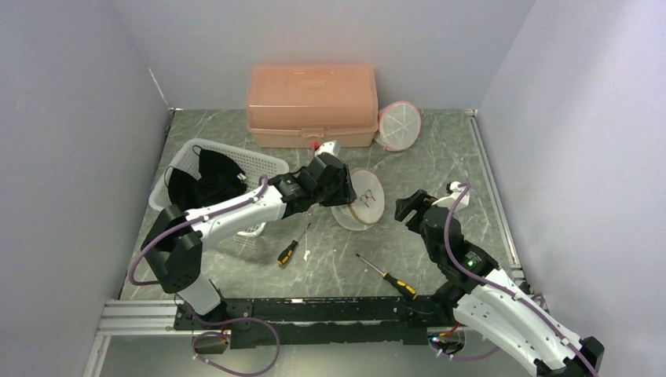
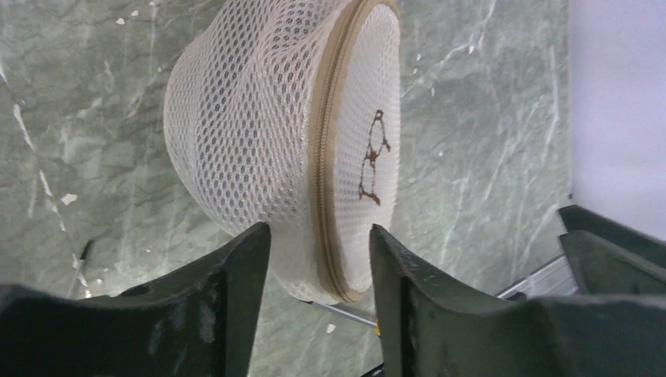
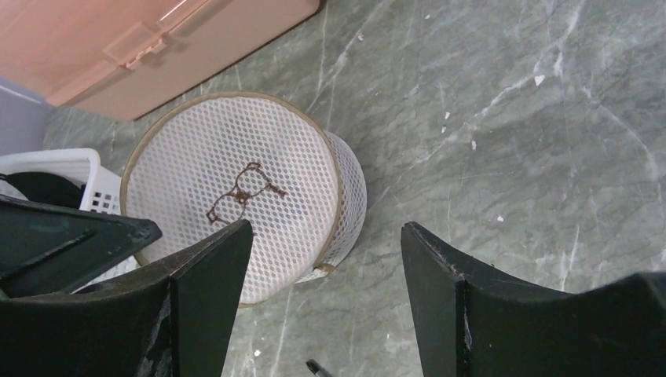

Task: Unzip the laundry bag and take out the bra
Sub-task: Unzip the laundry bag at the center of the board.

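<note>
Nearby, a white basket (image 1: 236, 169) flanks the laundry bag (image 1: 363, 200) — tipped on edge, zipper ring (image 2: 323, 157) upright, left end effector (image 2: 318, 259) apart around it.

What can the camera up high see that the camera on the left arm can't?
Only the top camera shows the peach plastic storage box, the white plastic basket of dark clothes, two yellow-and-black screwdrivers and both arms. Only the left wrist camera shows the tan zipper ringing the bag's edge, close up, with the left tool open around that edge. Both show the round white mesh laundry bag on the green marble table.
</note>
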Controlling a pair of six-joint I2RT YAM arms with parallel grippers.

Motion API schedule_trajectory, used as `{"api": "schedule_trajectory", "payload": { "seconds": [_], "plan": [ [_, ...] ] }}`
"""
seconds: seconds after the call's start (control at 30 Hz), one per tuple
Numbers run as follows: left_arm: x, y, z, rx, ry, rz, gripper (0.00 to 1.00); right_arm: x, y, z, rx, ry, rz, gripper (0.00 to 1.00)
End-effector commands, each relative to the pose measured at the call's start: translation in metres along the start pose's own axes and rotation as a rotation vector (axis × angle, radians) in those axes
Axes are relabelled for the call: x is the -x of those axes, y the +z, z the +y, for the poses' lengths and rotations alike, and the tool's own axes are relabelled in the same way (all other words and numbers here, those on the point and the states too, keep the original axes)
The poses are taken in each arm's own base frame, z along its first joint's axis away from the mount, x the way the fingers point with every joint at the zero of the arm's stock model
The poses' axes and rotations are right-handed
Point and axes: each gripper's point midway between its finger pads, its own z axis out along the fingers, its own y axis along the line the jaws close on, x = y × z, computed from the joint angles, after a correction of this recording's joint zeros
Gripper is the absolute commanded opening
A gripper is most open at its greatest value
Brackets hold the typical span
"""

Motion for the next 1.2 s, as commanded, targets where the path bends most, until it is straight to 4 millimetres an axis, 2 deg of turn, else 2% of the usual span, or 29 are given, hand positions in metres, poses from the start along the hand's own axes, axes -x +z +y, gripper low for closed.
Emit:
{"api": "schedule_trajectory", "payload": {
  "seconds": [0.0,0.13,0.27,0.4,0.47,0.53,0.6,0.77,0.9,1.17],
  "plan": [
    [0.000,0.002,-0.004,0.000,0.000,-0.001,0.48,0.008,0.001,0.000,0.000,0.006,-0.036,0.73],
    [-0.002,0.002,0.000,0.015,0.012,0.005,0.23,0.005,0.003,0.000,-0.001,-0.006,-0.019,0.75],
    [0.005,-0.005,0.002,-0.013,0.024,-0.020,0.04,0.003,0.004,0.021,0.113,-0.041,0.053,0.75],
    [0.022,-0.018,0.002,-0.115,-0.015,-0.039,0.03,0.003,-0.001,0.053,0.328,-0.005,0.130,0.76],
    [0.031,-0.026,0.004,-0.192,-0.067,-0.050,0.03,0.005,-0.004,0.064,0.412,0.035,0.150,0.77],
    [0.032,-0.034,0.009,-0.266,-0.123,-0.046,0.03,0.004,-0.006,0.071,0.485,0.067,0.176,0.77],
    [0.038,-0.042,0.006,-0.333,-0.158,-0.057,0.03,0.002,-0.001,0.071,0.504,0.101,0.188,0.76],
    [0.035,-0.053,0.008,-0.454,-0.245,-0.024,0.03,-0.013,0.010,0.071,0.575,0.235,0.269,0.72],
    [0.039,-0.060,0.012,-0.524,-0.298,-0.013,0.03,-0.024,0.013,0.079,0.652,0.291,0.320,0.68],
    [0.023,-0.046,0.035,-0.449,-0.312,0.020,0.03,-0.051,0.030,0.071,0.615,0.370,0.411,0.64]
  ]
}}
